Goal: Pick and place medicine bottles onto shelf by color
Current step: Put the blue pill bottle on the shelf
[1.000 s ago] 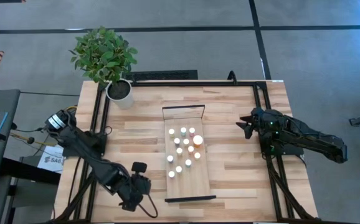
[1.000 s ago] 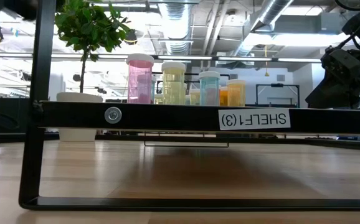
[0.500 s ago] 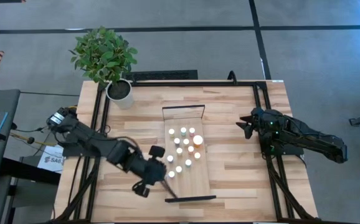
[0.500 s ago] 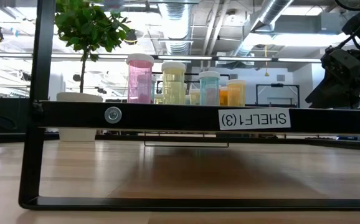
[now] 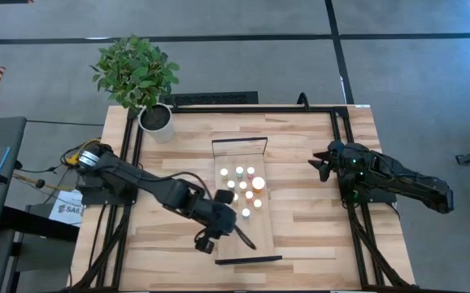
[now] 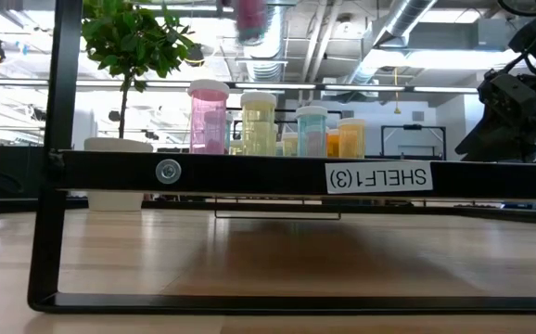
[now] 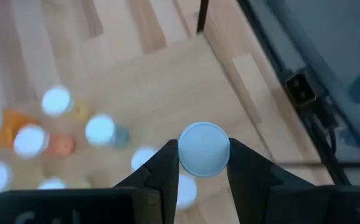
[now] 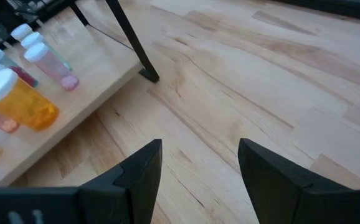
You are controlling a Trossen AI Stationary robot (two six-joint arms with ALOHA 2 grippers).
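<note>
Left tool [image 7: 202, 163] swung over shelf [image 5: 255, 232], clamping white-capped bottle [image 7: 203, 148] between fingers; right tool [image 8: 198, 165] parted, idle.

The left arm [image 5: 162, 191] covers the near-left bottles [image 5: 245, 213] on the shelf [image 5: 259, 236]. In the left wrist view the standing bottles blur; the held bottle's [image 7: 203, 148] body is hidden under its cap.

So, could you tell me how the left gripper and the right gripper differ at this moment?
The left gripper is shut on a white-capped bottle, while the right gripper stands open and holds nothing. The left gripper reaches over the shelf near the standing bottles; the right gripper waits off to the shelf's side, over bare table. Both are dark two-finger grippers.
</note>
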